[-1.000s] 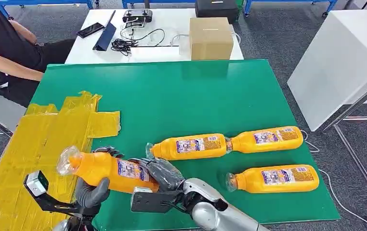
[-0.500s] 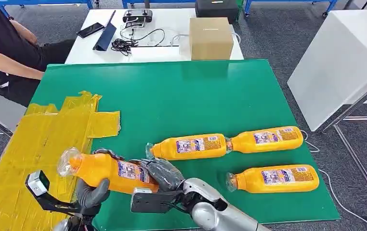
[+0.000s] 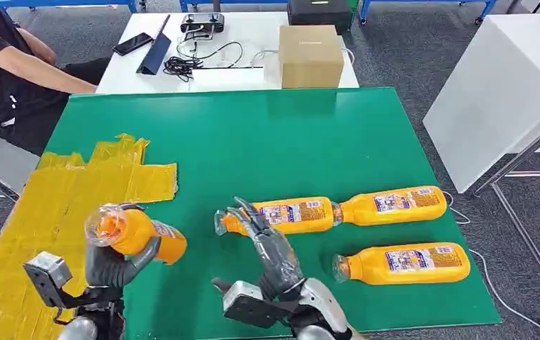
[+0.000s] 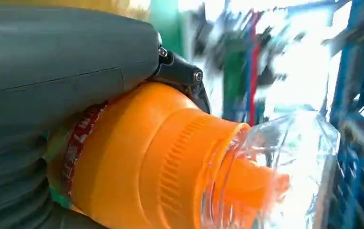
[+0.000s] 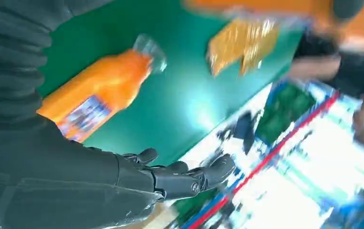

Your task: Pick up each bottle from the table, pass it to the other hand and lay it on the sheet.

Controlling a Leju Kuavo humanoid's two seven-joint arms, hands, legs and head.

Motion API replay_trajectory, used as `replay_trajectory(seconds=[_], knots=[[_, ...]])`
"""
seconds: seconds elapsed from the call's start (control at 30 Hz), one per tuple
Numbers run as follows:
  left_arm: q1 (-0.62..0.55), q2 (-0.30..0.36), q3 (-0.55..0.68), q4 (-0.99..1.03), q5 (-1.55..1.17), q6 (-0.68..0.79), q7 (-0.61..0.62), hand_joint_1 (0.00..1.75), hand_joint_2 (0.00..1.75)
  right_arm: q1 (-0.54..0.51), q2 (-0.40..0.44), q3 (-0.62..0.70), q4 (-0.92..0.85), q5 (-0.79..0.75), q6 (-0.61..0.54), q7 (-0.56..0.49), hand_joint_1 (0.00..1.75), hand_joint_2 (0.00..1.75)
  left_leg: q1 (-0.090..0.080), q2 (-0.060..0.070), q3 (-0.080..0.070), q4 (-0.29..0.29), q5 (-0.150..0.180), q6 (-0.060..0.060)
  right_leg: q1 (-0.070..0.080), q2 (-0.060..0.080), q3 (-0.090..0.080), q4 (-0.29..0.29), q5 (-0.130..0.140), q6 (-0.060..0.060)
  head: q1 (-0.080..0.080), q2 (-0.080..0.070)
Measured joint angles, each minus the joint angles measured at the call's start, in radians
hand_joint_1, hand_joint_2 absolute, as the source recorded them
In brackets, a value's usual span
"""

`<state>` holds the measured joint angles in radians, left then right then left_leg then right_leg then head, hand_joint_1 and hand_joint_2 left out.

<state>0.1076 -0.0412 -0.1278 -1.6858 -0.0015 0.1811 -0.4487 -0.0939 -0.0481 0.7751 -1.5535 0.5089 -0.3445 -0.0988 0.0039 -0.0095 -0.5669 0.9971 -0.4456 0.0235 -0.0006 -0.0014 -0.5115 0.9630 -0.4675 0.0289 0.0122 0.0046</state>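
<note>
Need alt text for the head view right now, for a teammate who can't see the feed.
The left hand holds an orange bottle over the edge of the yellow sheet, cap toward the camera. The right hand is open and empty above the green table, where three more bottles lie.

No legible text on the bottle labels (image 3: 290, 212).

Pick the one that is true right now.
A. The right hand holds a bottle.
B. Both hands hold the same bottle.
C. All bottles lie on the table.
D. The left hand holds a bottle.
D: the left hand grips the orange bottle over the edge of the yellow sheet, while the right hand is empty, its fingers spread above the green table.
</note>
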Motion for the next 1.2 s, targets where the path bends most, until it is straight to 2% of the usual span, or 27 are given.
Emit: replay_trajectory(seconds=[0.1, 0.17, 0.27, 0.43, 0.63, 0.87, 1.2], knots=[[-0.015, 0.025, 0.013, -0.047, -0.319, 0.199, 0.021, 1.75, 1.75, 0.071, -0.011, -0.068, -0.052, 0.022, 0.003, 0.001, 0.0, 0.0, 0.0, 0.0, 0.0, 0.0, 0.0, 0.0, 0.0, 0.0, 0.0, 0.0, 0.0, 0.0, 0.0, 0.0], [-0.021, 0.043, 0.014, -0.064, -0.498, 0.278, 0.066, 1.75, 1.75, 0.101, -0.013, -0.1, -0.075, 0.025, 0.007, 0.001, 0.0, 0.0, 0.0, 0.0, 0.0, 0.0, 0.0, 0.0, 0.0, 0.0, 0.0, 0.0, 0.0, 0.0, 0.0, 0.0], [-0.028, 0.064, 0.013, -0.074, -0.673, 0.339, 0.123, 1.75, 1.75, 0.125, -0.013, -0.135, -0.1, 0.02, 0.028, 0.001, 0.0, 0.0, 0.0, 0.001, 0.001, 0.0, 0.0, 0.0, 0.0, 0.0, 0.0, 0.0, 0.0, 0.0, 0.0, 0.0], [-0.062, 0.106, -0.021, -0.055, -0.966, 0.334, 0.259, 1.75, 1.75, 0.123, -0.008, -0.156, -0.111, -0.001, 0.059, 0.011, 0.0, 0.0, 0.0, 0.0, 0.001, 0.0, 0.0, 0.0, 0.0, 0.0, 0.001, 0.0, 0.0, 0.0, 0.0, 0.0], [-0.106, 0.137, -0.072, 0.01, -1.034, 0.267, 0.326, 1.75, 1.75, 0.111, 0.0, -0.16, -0.115, -0.008, 0.078, 0.024, 0.0, 0.0, 0.0, 0.0, 0.001, 0.0, 0.0, 0.0, 0.0, 0.0, 0.001, 0.0, 0.0, 0.0, 0.0, 0.0], [-0.149, 0.156, -0.137, 0.212, -1.102, 0.2, 0.391, 1.75, 1.75, 0.101, 0.006, -0.161, -0.114, -0.009, 0.111, 0.023, 0.0, 0.0, 0.0, 0.001, 0.001, 0.0, 0.0, 0.0, 0.0, 0.0, 0.0, 0.0, 0.0, 0.0, 0.0, 0.0], [-0.213, 0.178, -0.143, 0.42, -1.119, 0.178, 0.427, 1.75, 1.75, 0.078, 0.015, -0.161, -0.099, 0.001, 0.139, 0.04, 0.0, 0.0, 0.0, 0.001, 0.001, 0.0, 0.0, 0.0, 0.0, 0.0, 0.001, 0.0, 0.0, 0.0, 0.0, 0.0]])
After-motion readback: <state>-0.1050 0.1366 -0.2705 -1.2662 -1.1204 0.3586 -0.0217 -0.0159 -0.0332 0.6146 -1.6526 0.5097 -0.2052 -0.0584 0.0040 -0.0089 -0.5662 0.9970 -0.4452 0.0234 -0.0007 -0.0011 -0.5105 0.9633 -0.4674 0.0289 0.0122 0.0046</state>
